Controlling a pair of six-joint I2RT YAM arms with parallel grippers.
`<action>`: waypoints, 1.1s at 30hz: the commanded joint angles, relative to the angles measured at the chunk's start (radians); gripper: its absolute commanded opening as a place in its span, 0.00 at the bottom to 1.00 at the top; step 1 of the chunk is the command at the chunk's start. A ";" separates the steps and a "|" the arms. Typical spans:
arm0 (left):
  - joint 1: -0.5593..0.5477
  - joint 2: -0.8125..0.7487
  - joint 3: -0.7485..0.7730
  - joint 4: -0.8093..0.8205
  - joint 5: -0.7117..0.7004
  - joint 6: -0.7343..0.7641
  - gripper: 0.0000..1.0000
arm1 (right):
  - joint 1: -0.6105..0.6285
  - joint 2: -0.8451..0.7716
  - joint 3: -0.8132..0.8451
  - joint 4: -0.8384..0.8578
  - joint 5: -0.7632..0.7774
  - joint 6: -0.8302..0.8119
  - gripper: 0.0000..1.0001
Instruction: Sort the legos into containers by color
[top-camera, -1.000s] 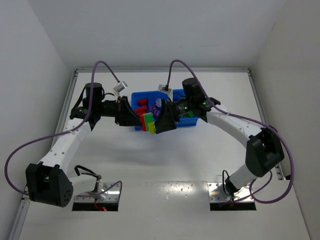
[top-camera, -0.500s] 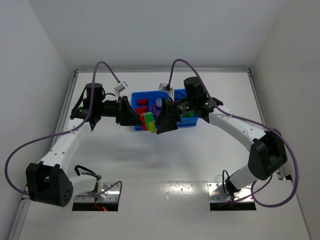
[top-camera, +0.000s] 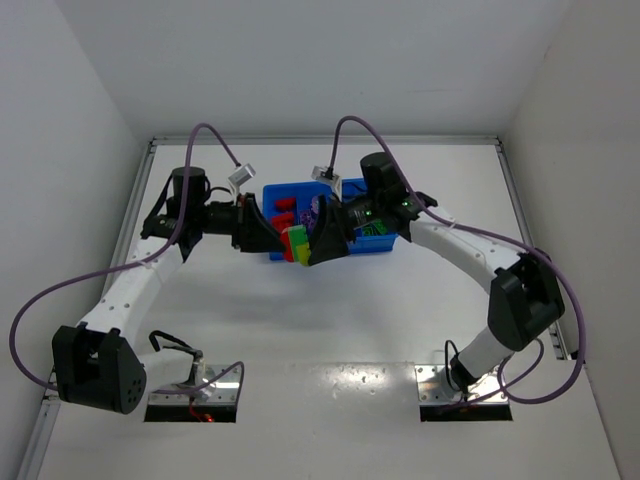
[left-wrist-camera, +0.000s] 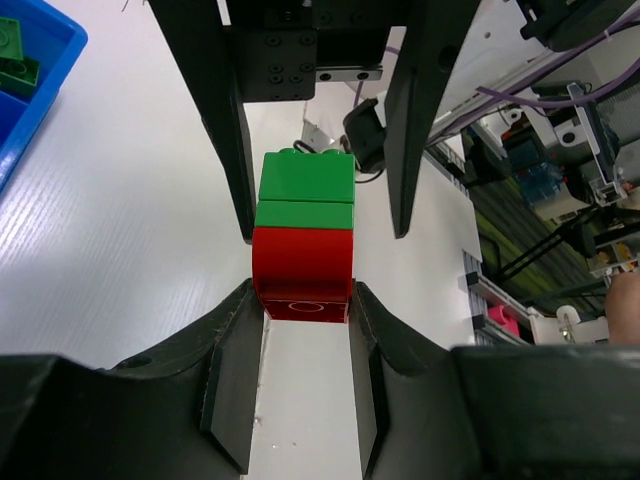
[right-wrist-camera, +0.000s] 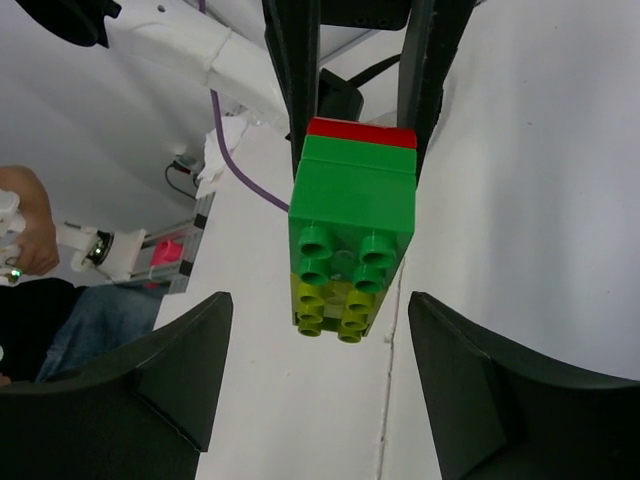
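The left pincer (left-wrist-camera: 304, 296) is closed on the red end brick of a lego cluster (left-wrist-camera: 305, 215), its two fingers pressed against the brick's opposite sides. The right pincer (right-wrist-camera: 320, 305) is spread wide. Its fingers flank the green bricks of the cluster with a gap on each side and touch nothing. The right wrist view shows a yellow-green brick on the cluster's free end, which the left wrist view hides behind the green bricks. In the top view the cluster sits between the two pincers at the near left corner of the blue tray (top-camera: 372, 244), and its height over the table (top-camera: 330, 310) cannot be judged. Both arms cover most of the tray. Only red and green bricks (top-camera: 284, 212) and a purple patch (top-camera: 316, 208) show, and the compartment walls are hard to make out. Green bricks (left-wrist-camera: 14, 60) lie in a tray corner cut off by the frame.
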 joint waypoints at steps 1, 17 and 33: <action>-0.010 -0.022 -0.007 0.035 0.034 0.028 0.00 | 0.007 0.014 0.047 0.038 -0.013 -0.020 0.69; -0.019 -0.041 -0.016 0.035 -0.007 0.028 0.00 | 0.029 0.031 0.067 0.047 -0.004 -0.020 0.08; 0.013 -0.094 -0.044 0.076 -0.035 -0.001 0.00 | -0.221 -0.173 -0.110 -0.041 0.002 -0.130 0.00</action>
